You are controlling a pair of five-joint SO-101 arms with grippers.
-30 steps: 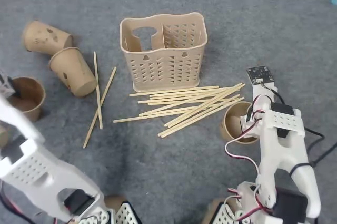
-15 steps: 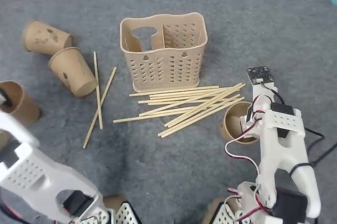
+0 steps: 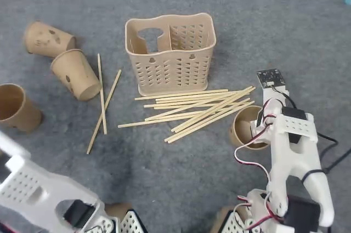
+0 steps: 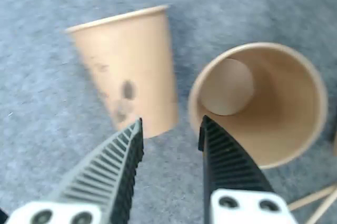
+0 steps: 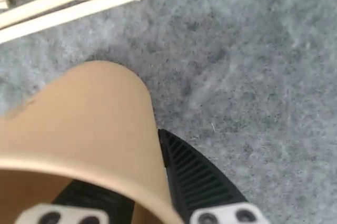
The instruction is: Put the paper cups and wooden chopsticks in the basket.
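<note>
The grey carpet (image 3: 307,35) covers the whole table, and I place the cups and chopsticks from it in the one basket (image 3: 170,74), which stands upright at the far middle with two compartments.

Of my two arms, the right arm (image 3: 296,156) sits to the right of the basket and nearer to me. The right gripper (image 5: 152,171) is clamped on the rim of a paper cup (image 3: 244,126), with one finger (image 5: 195,176) outside the wall and the other inside. The left gripper (image 4: 171,124) hangs with its jaws partly open, a moderate gap between them and nothing in it, over two cups, one lying on its side and one standing upright.

I count five paper cups. One is the gripped cup, right of the basket and in front of it. Two more, the far cup (image 3: 44,38) and the near cup (image 3: 77,74), lie side by side to the left of the basket. The last two cups are farther left again.

Chopsticks: two loose chopsticks (image 3: 102,101) lie crossed just left of the basket, and a chopstick pile (image 3: 192,109) is spread right in front of it. I cannot count the pile exactly; roughly nine.
</note>
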